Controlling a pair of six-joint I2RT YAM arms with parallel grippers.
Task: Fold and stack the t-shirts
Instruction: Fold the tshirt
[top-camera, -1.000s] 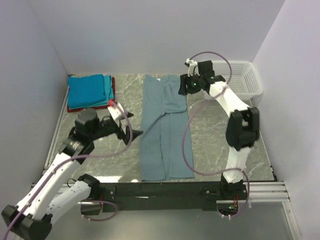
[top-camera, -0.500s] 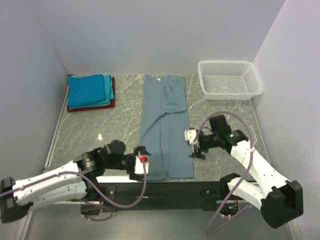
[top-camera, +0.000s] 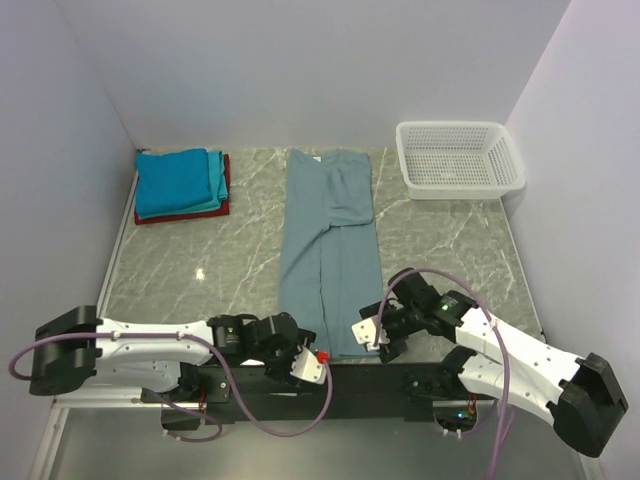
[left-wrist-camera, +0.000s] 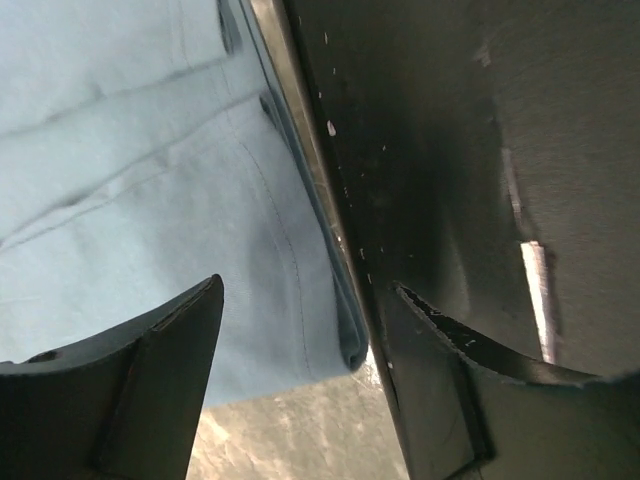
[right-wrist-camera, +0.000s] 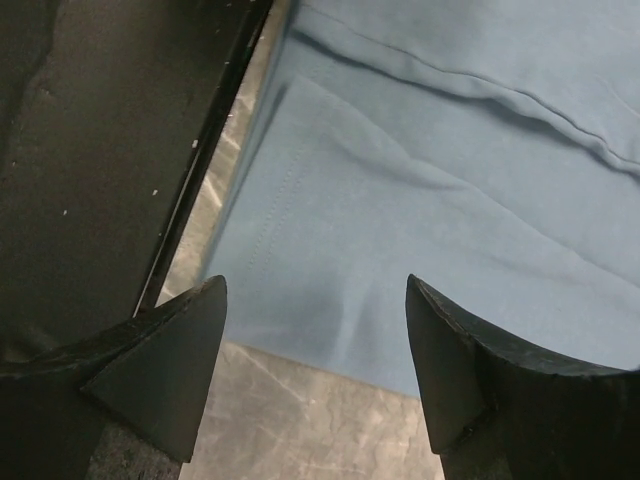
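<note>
Grey-blue t-shirt (top-camera: 330, 255): flat narrow strip, table (top-camera: 440, 250) centre, far-to-near edge.
Folded tees (top-camera: 178, 183): blue, teal, red stack, far-left corner.

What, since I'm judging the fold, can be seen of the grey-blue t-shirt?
The grey-blue t-shirt is soft cloth, folded lengthwise into a long narrow strip with sides overlapping down the middle. It lies flat on the marble table, collar with small white tag at the far end, stitched hem at the near edge. The left claw and right claw, both open, hover at its near corners; contact cannot be told.
</note>
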